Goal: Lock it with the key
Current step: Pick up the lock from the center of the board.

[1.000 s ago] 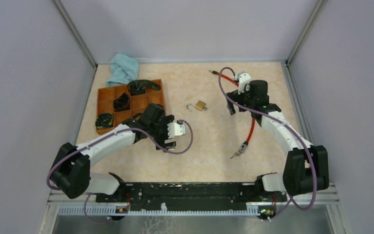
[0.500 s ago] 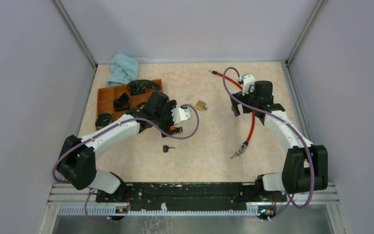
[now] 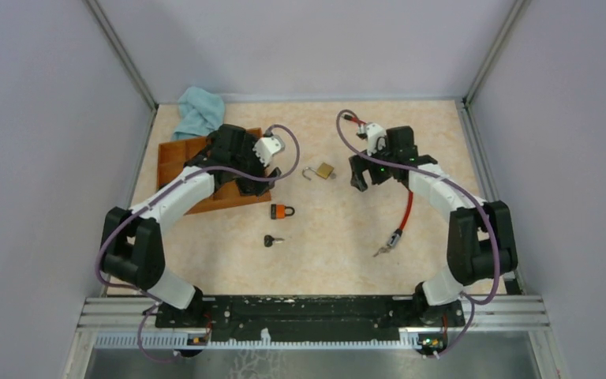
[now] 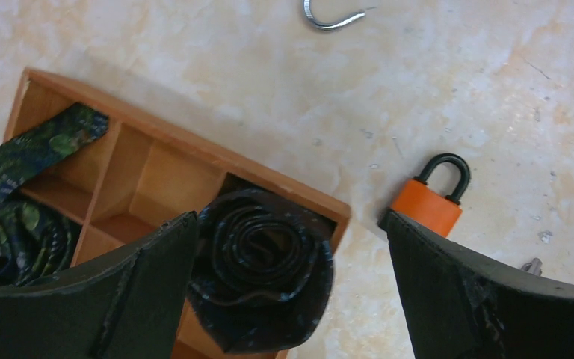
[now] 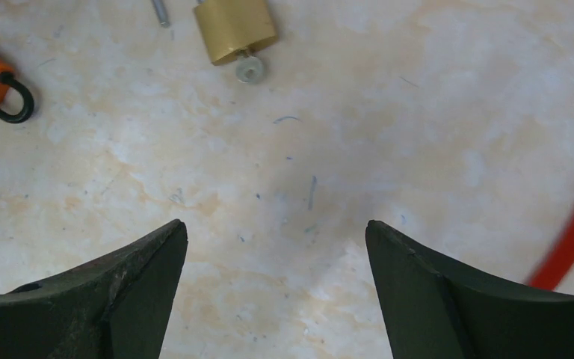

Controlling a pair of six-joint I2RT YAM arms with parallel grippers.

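On the beige marbled table point(image 3: 331, 268), by the brown wooden compartment tray point(image 3: 175, 151), the left gripper point(image 4: 290, 221) and the right gripper point(image 5: 275, 224) both keep their fingers apart and empty, while the orange padlock point(image 3: 282, 211) lies near the tray's corner, with the small black-headed key point(image 3: 272, 241) just beside it.

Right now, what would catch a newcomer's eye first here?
An orange padlock lies mid-table, a small dark key just below it in the top view. Farther back sits a brass padlock, its shackle swung open. A red cable snakes along the right side.
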